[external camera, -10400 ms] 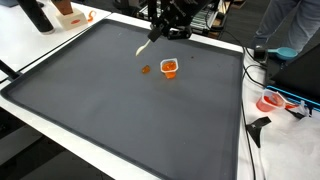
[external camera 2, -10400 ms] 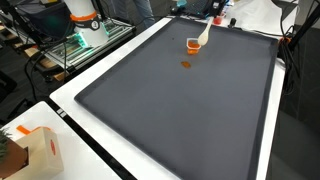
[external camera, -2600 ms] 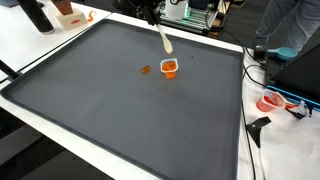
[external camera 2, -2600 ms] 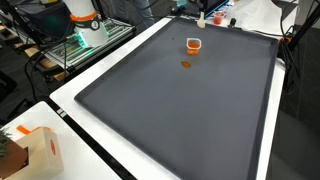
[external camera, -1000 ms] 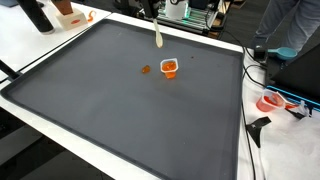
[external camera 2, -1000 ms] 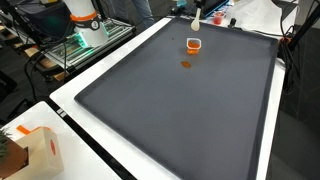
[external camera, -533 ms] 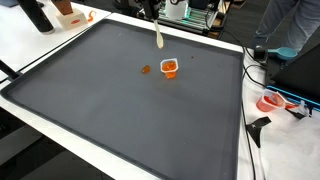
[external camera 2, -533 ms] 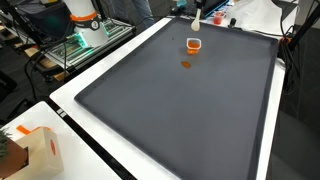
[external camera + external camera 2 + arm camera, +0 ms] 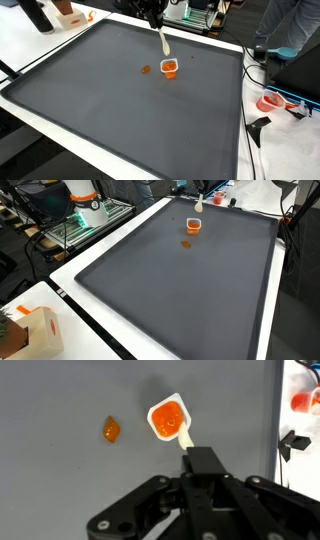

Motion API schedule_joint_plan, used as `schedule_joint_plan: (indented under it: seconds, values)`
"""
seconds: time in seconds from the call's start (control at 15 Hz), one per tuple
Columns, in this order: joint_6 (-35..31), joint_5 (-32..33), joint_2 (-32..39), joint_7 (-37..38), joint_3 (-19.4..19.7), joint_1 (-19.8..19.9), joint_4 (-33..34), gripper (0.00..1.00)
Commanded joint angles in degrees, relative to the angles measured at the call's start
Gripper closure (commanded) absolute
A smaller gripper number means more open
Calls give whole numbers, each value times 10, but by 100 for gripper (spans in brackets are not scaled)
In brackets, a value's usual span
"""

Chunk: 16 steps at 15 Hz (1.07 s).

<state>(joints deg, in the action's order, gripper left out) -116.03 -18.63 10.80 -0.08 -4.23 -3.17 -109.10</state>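
Fingers [image 9: 203, 462] are pinched narrow on the upper end of a pale cream plastic spoon [image 9: 162, 42], which we see hanging tilted beneath them in an exterior view, clear of the surface. From the wrist, its lower end lies over the rim of a small square orange cup with a white edge [image 9: 169, 418]; we cannot tell whether they touch. The cup holds something orange and stands near the far edge of a dark grey mat [image 9: 130, 120] on the white desk [image 9: 80, 308]. An orange blob [image 9: 111, 430] lies near it. The fingers hide most of the spoon's handle.
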Motion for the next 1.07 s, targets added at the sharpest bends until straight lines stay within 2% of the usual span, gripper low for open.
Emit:
schedule_joint_plan:
  seconds: [0.0, 0.6, 1.0]
  values:
    - [-27, -32, -1, -10, -1, 7, -30, 97]
    - [-65, -33, 13, 4, 2, 9, -65, 97]
    - [-105, -63, 19, 4, -1, 15, -84, 97]
